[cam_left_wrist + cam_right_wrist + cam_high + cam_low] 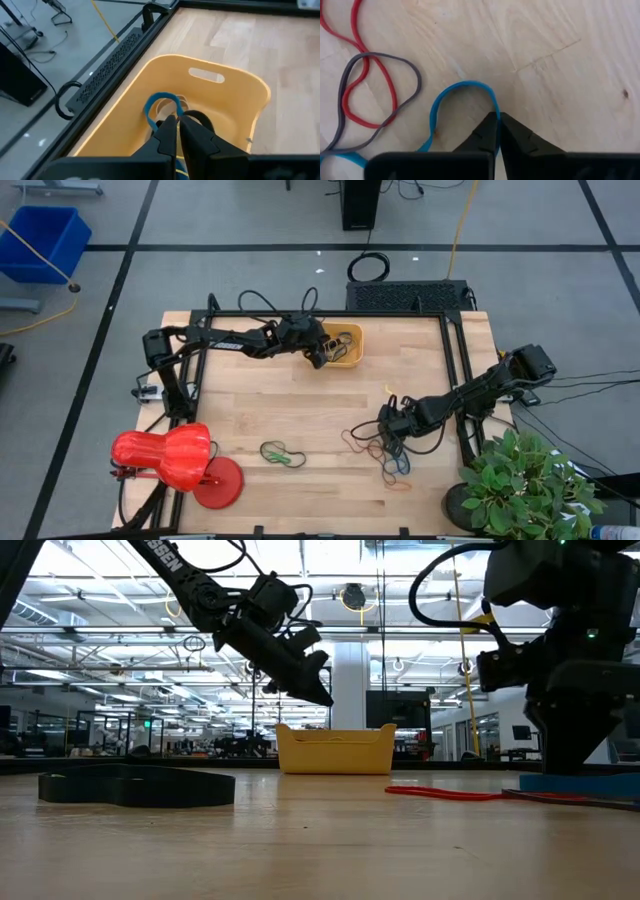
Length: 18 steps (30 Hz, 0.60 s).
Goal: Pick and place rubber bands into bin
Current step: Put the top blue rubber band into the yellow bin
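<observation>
Nearest you, your right gripper (498,120) is down on the table, jaws pinched on a blue band (451,97) among the loose rubber bands (385,455). Farther back, your left gripper (178,121) hangs over the yellow bin (353,352), jaws closed and empty.

Bright, even light falls from above onto my desk (300,395), leaving only faint, soft shadows under my arms. Looking level across it, ceiling lamps glare white against the hall, and the near desk surface blurs. Close to my right claw (498,120), the wood grain stays sharp and evenly lit.
</observation>
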{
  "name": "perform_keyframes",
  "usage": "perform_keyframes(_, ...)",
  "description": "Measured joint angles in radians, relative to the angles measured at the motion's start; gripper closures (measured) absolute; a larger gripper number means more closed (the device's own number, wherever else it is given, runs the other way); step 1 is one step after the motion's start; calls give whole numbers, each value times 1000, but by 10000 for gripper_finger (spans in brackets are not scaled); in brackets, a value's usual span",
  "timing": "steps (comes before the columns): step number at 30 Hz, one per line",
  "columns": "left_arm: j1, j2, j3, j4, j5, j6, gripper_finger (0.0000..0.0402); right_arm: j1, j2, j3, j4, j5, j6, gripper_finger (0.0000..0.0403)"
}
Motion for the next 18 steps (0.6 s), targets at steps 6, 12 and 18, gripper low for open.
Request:
perform_keyframes(6, -5, -47, -2, 5, 56, -111, 371, 0, -83, -5, -5, 76, -28, 400)
perform_keyframes(12, -19, -152, -1, 13, 126, -133, 371, -22, -302, -2, -9, 269, -104, 401)
perform_keyframes(18, -51, -284, -1, 8, 143, -152, 371, -101, -491, -3, 159, 373, -320, 402)
